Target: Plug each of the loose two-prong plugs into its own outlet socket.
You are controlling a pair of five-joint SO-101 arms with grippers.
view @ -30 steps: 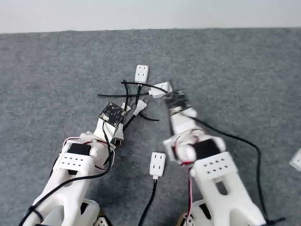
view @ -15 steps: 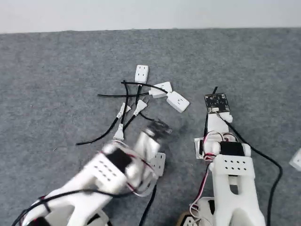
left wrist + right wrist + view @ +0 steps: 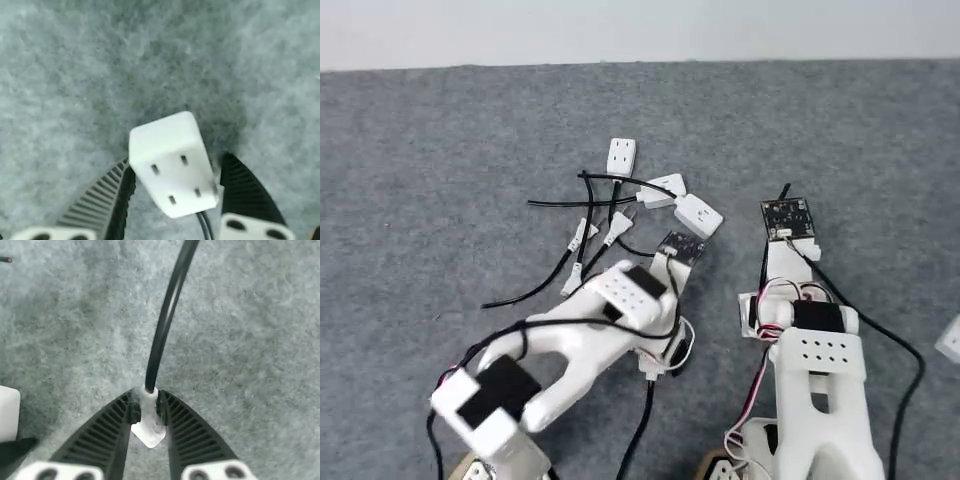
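Plugs (image 3: pixel 617 228) lay loose on the grey mat (image 3: pixel 440 150) in the high view, close to three white sockets (image 3: pixel 699 215) among black leads. The left arm (image 3: pixel 590 335) leaned in below them and the right arm (image 3: pixel 817 350) stood apart to the side. From the left wrist, the left gripper (image 3: pixel 177 164) held its jaws spread wide around a white socket block (image 3: pixel 165 142), one finger close at each flank. From the right wrist, the right gripper (image 3: pixel 146 402) pinched a small white plug (image 3: pixel 148 432), jaws nearly together, and its black cable (image 3: pixel 167 320) ran away over the mat
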